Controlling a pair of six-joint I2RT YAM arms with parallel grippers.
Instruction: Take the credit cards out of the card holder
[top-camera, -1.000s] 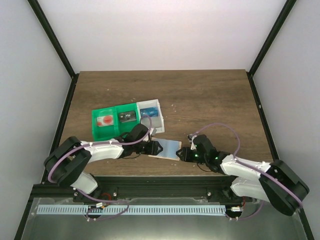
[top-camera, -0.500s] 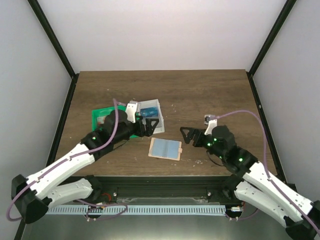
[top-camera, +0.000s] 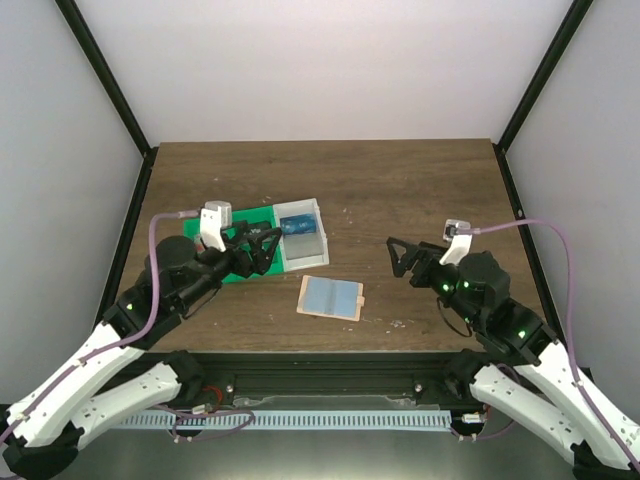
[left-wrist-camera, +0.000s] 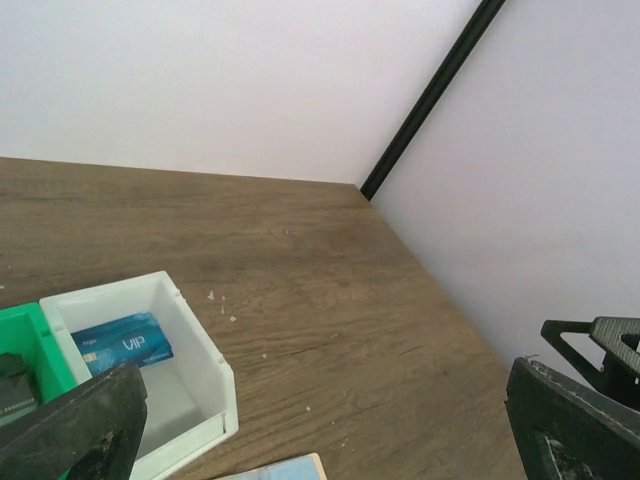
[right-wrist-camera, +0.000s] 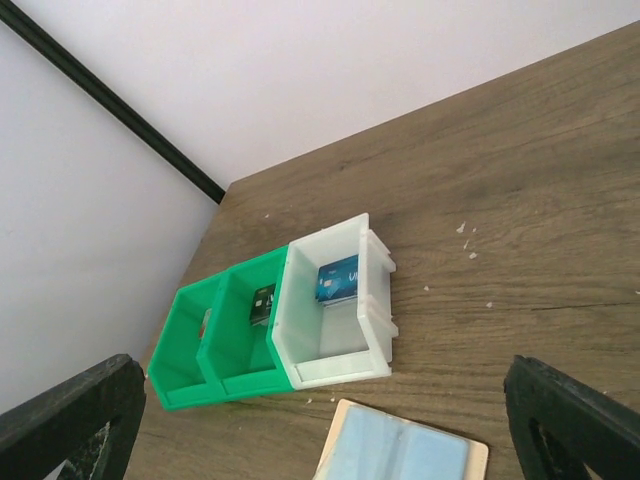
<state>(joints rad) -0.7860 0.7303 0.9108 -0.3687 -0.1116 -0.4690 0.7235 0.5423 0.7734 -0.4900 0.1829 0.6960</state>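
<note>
Our left fingers (left-wrist-camera: 75, 425) stand spread wide with nothing between them, over the green tray (right-wrist-camera: 215, 355). Our right fingers (right-wrist-camera: 70, 420) are likewise apart and empty, above the right part of the counter (top-camera: 420, 190). Between the two arms the card holder (top-camera: 330, 297) lies flat and open, blue-grey panels up. The blue card (left-wrist-camera: 122, 343) lies inside the white box (left-wrist-camera: 215, 385), which touches the tray.

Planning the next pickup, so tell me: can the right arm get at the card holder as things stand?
Probably yes. The card holder lies flat on the table with nothing on it, and the right claw hangs open just to its right, nothing between them.
</note>
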